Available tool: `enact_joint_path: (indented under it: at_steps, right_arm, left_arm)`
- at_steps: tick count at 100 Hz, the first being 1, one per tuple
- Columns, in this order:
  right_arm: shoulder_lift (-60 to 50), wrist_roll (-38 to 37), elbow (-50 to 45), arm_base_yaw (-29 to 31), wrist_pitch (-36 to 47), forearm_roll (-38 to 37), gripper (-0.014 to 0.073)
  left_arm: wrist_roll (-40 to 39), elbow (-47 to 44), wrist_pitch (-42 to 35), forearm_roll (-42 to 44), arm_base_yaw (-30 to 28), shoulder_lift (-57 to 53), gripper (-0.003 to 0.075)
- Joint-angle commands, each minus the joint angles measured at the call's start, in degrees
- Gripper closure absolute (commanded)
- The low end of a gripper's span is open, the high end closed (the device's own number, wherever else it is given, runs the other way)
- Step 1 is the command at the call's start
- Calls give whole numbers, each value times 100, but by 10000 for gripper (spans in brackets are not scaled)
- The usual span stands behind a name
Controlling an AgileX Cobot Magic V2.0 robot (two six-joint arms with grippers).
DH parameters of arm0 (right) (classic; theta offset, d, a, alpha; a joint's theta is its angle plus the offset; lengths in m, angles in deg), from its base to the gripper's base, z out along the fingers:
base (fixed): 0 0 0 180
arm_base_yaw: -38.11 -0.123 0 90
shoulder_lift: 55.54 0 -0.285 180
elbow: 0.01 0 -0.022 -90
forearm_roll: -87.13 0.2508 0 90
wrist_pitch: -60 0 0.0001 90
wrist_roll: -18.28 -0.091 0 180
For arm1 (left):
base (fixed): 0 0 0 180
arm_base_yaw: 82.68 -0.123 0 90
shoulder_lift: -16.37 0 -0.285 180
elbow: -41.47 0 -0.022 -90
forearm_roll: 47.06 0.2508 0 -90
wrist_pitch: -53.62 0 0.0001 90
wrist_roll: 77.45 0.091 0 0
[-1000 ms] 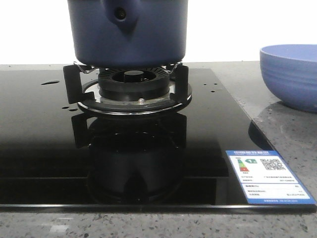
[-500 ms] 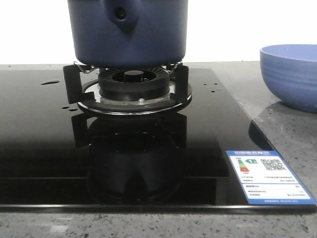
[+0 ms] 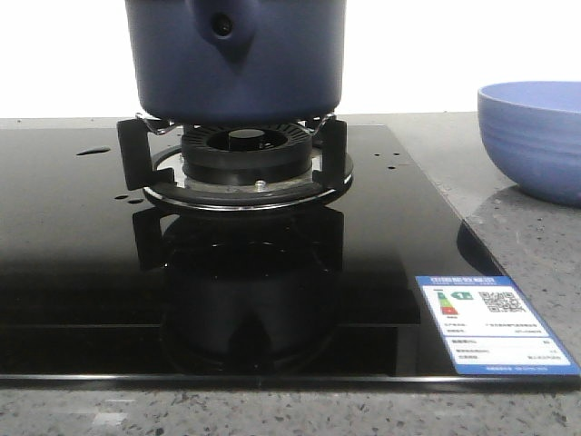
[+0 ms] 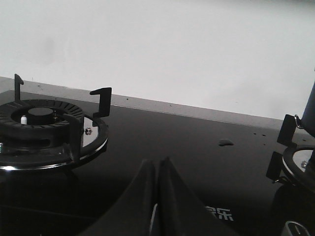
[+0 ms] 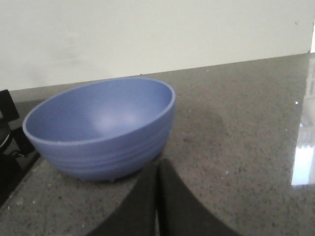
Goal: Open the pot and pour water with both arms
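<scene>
The dark navy pot [image 3: 236, 59] stands on the burner grate [image 3: 232, 162] at the back middle of the black glass hob [image 3: 82, 263]; its handle bracket with the round hole faces me, and its top is out of view. Small water drops [image 3: 92, 151] lie on the glass left of it, and a little puddle [image 4: 225, 142] shows in the left wrist view. My left gripper [image 4: 157, 163] is shut and empty above the glass between two burners. My right gripper [image 5: 157, 166] is shut and empty over the counter, just in front of the light blue ribbed bowl [image 5: 101, 127].
The light blue bowl [image 3: 534, 136] sits on the grey speckled counter [image 3: 536, 263] right of the hob. A second burner [image 4: 39, 123] with its grate stands in the left wrist view. An energy label [image 3: 490, 324] is stuck on the hob's front right corner.
</scene>
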Motion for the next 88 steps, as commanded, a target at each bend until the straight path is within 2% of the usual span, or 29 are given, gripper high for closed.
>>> enact_joint_path:
  at_steps: [1,8,12,33,88]
  right_arm:
    - [-462,-32,-212,-12,510,-114,660]
    - [-916,-32,-410,-12,485,-150,660]
    - [-1173,-32,-396,-12,68,-150,660]
    - [-1138,-32,-396,-12,-360,-197,660]
    - [-1138,-32,-396,-12,-347,-197,660]
  left_arm:
    - [-66,-191,-396,3,42,-162,739]
    - [-66,-191,-396,3,42,-162,739]
    - [-66,-191,-396,3,42,-162,739]
    - [-66,-191,-396,3,42,-155,739]
    - [-66,-191,-396,3,42,-155,739]
